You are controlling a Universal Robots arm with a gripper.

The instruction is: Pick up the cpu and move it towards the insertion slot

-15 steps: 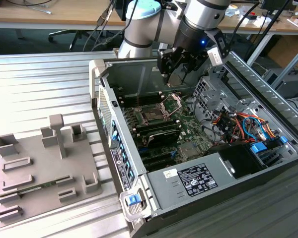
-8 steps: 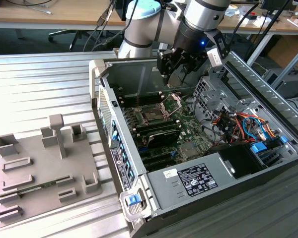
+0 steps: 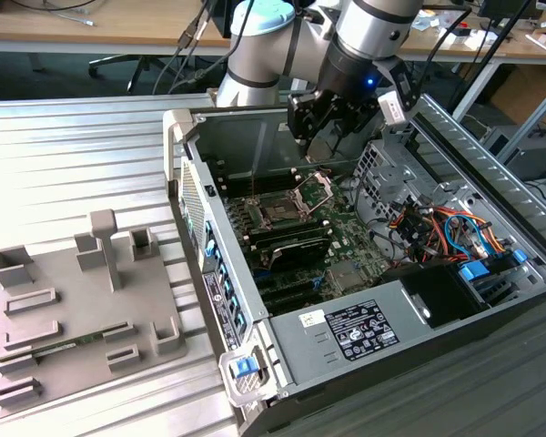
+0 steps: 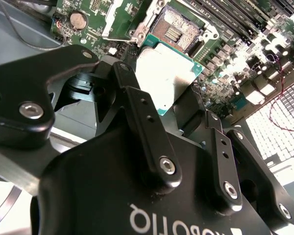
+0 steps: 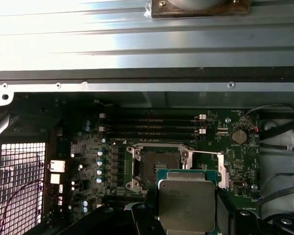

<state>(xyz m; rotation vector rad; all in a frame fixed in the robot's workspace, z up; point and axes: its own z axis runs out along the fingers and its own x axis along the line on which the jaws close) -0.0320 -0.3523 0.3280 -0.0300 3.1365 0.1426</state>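
While I hover: gripper (image 5: 186, 223) pinching cpu (image 5: 186, 205), just short of slot (image 5: 159, 160).
Bracket (image 3: 317, 189): hinged open.
My advice: hold chip level, square its edges with the frame.

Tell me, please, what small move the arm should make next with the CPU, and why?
Probably a short advance toward the CPU socket. In the first wrist view the CPU sits gripped in the gripper, beside the open socket rather than over it, and the bracket is swung aside.
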